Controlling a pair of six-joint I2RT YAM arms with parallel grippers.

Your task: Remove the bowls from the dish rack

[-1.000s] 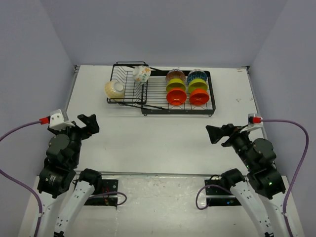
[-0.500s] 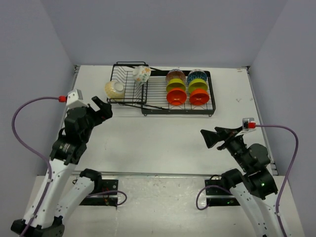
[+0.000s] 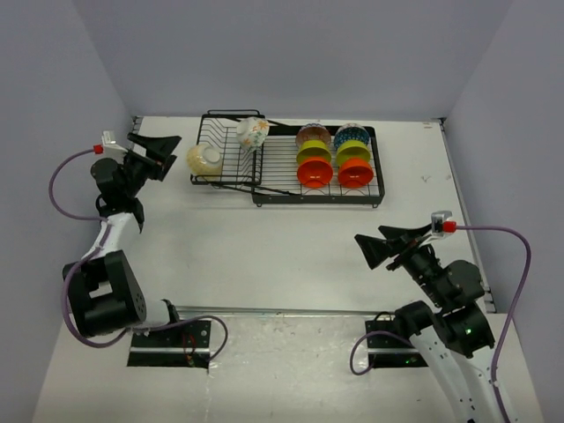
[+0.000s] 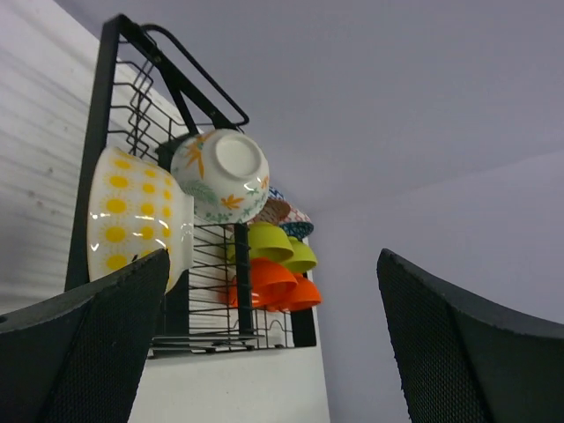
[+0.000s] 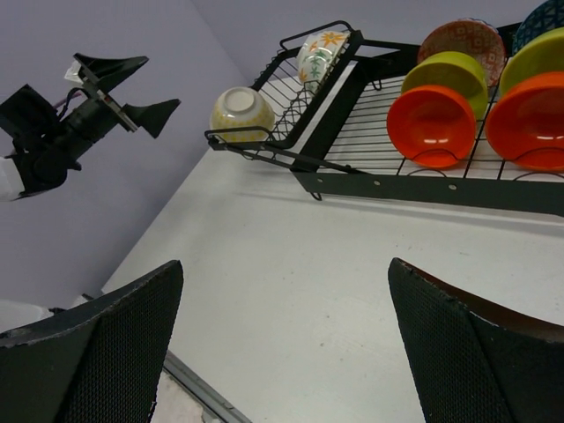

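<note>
Left gripper (image 3: 170,153): we swung it, jaws wide, beside the spotted bowl (image 3: 204,160).
Right gripper (image 3: 363,248): wide, empty.
Dish rack (image 3: 280,167): nothing unloaded.

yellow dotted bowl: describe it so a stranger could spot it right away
Look to the black dish rack at the table's far side, then its smaller basket on the left end. The yellow dotted bowl lies on its side at that basket's front-left corner: the only cream one with dots; the floral bowl nearby bears orange leaves.

Blk/wht arms (image 3: 99,295) w/ purple cables (image 3: 485,227), red connectors (image 3: 448,226).
</note>
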